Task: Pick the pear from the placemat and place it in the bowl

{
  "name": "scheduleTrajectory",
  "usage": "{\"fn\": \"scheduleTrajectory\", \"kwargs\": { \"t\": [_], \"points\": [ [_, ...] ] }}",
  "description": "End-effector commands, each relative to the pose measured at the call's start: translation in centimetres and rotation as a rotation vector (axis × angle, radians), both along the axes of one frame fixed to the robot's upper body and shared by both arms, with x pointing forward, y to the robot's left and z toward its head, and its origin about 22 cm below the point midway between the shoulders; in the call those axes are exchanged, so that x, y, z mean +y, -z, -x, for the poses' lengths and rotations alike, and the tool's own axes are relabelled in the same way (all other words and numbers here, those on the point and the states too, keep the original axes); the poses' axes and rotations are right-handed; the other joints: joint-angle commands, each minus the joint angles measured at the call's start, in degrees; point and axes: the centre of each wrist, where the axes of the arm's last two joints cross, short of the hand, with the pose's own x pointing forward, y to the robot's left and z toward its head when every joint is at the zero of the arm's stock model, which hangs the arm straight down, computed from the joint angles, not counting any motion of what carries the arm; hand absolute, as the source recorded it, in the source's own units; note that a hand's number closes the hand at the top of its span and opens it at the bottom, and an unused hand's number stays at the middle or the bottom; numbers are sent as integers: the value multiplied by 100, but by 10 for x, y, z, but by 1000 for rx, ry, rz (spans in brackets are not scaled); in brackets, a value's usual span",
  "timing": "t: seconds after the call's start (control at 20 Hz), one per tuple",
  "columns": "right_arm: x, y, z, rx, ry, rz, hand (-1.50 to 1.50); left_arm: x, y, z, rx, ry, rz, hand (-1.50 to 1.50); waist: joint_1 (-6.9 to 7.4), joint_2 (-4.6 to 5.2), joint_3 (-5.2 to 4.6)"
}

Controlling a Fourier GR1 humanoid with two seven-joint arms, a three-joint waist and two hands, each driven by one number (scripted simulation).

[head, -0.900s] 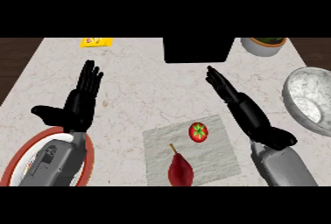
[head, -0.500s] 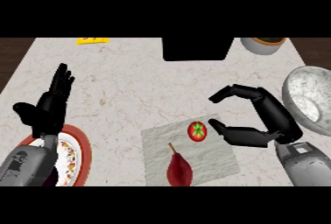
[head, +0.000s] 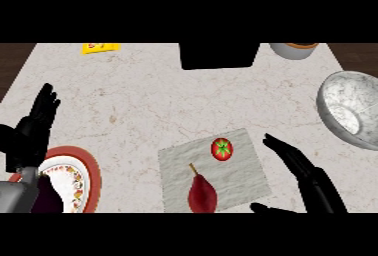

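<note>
A dark red pear (head: 201, 193) lies on the pale placemat (head: 240, 177) near its lower edge, stem pointing up-left. A red tomato (head: 221, 148) sits on the same mat, higher up. The grey marbled bowl (head: 351, 113) stands at the right edge of the counter. My right hand (head: 306, 177) hovers open just right of the mat, fingers straight and pointing up-left, thumb low toward the pear, touching nothing. At the left edge my left hand (head: 31, 130) rests open, fingers up.
A red-rimmed patterned plate (head: 74, 182) lies at the lower left, partly under my left forearm. A black box (head: 218, 55) stands at the back, a small plant pot (head: 294, 50) at the back right, and a yellow packet (head: 99, 47) at the back left.
My right hand has dropped lower and uncurled, now beside the mat's right edge. The left hand has shifted further left and down. Pear and tomato have not moved.
</note>
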Motion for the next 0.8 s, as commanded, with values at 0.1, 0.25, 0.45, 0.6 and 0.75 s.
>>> {"fn": "scheduleTrajectory", "kwargs": {
  "t": [0.1, 0.25, 0.45, 0.6, 0.75],
  "points": [
    [20, -28, 75, 23, 127, 46, -150, -12, -24, 1, -9, 33, 4, 0, 161, 82, 13],
    [27, -56, 74, 8, 146, 73, -150, -5, -30, -7, -5, 41, 1, 0, 255, 123, 13],
    [37, -84, 50, 10, 125, 125, -150, -31, -15, -10, -10, 50, 1, 0, 322, 141, 14],
    [60, -97, 35, 83, 111, 191, -150, -26, -17, -2, -1, 51, -10, 0, 379, 140, 9],
    [61, -103, 20, 192, 55, 329, -150, -19, -28, -3, -13, 84, -13, 0, 449, 143, 4]
  ]
}}
